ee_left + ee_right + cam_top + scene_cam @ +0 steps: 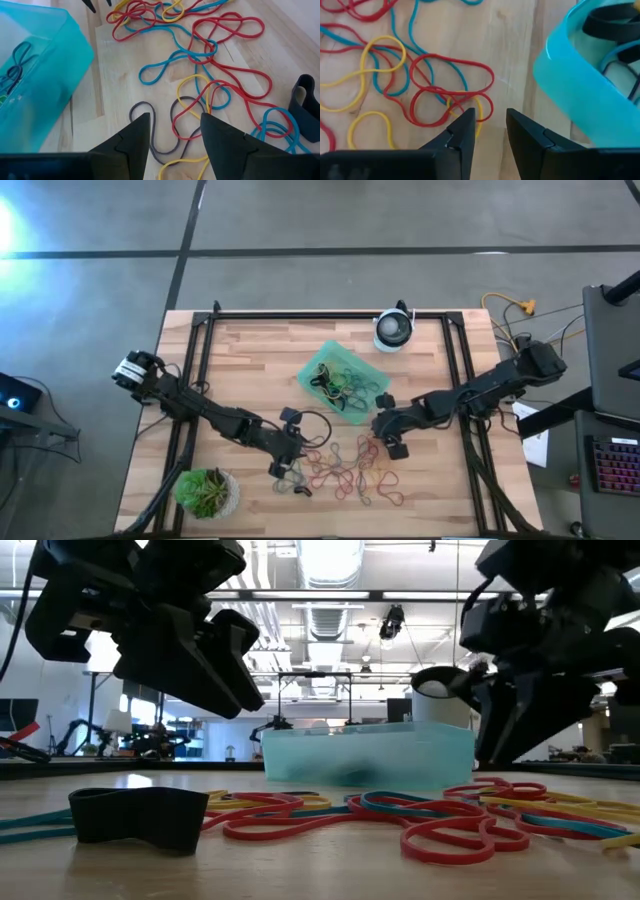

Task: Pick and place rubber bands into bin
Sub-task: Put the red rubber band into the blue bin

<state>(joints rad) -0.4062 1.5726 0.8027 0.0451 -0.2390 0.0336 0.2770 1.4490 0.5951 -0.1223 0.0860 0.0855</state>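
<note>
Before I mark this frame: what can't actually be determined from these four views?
- Bin contents: the high view shows a tangle too small to count; in the low view the translucent wall blurs them.
- Right gripper: its wrist view shows a gap between the fingers over bare wood, but not whether a band is pinched; finger bases are cut off by the edge.
- Rubber bands: overlapping loops, number unclear.
- Left gripper: open, height above table unclear.

Left arm: reaching in from the tabletop's left edge, stretching diagonally toward the middle front.
Left claw point(284, 463): hanging low over the tabletop, fingers point(131, 142) standing apart with nothing between them.
Right arm: extending in from the right edge, bending toward the centre.
Right claw point(393, 438): pointing downward, fingers point(461, 134) showing a narrow gap, gripping nothing.
</note>
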